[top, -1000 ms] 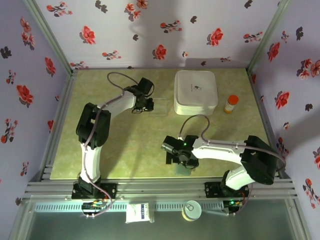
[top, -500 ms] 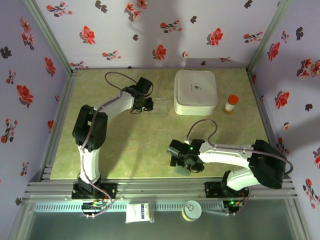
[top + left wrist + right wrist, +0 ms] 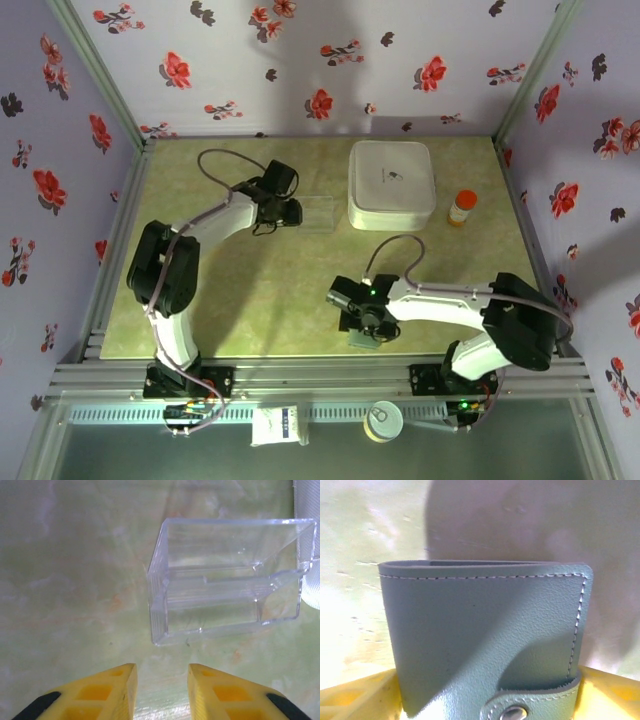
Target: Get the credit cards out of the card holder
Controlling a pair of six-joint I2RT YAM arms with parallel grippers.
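Observation:
The card holder (image 3: pixel 485 635) is a slate grey-blue wallet, folded shut with its snap strap fastened. It stands between the yellow fingers (image 3: pixel 360 695) of my right gripper (image 3: pixel 488 672), and they are closing on its sides. From above, the right gripper (image 3: pixel 362 326) sits over the card holder (image 3: pixel 365 341) near the table's front edge. The credit cards are hidden. My left gripper (image 3: pixel 161 667) is open over bare table, just short of a clear plastic box (image 3: pixel 230 580). From above, the left gripper (image 3: pixel 291 212) is at the back left.
A clear plastic box (image 3: pixel 320 212) lies beside a big white square box (image 3: pixel 392 183) at the back. An orange bottle (image 3: pixel 461 207) stands to its right. The white box's edge (image 3: pixel 308 540) shows at the right of the left wrist view.
The right gripper is closing in on the card holder's sides. The left gripper has drawn back a little from the clear box and its jaws have widened.

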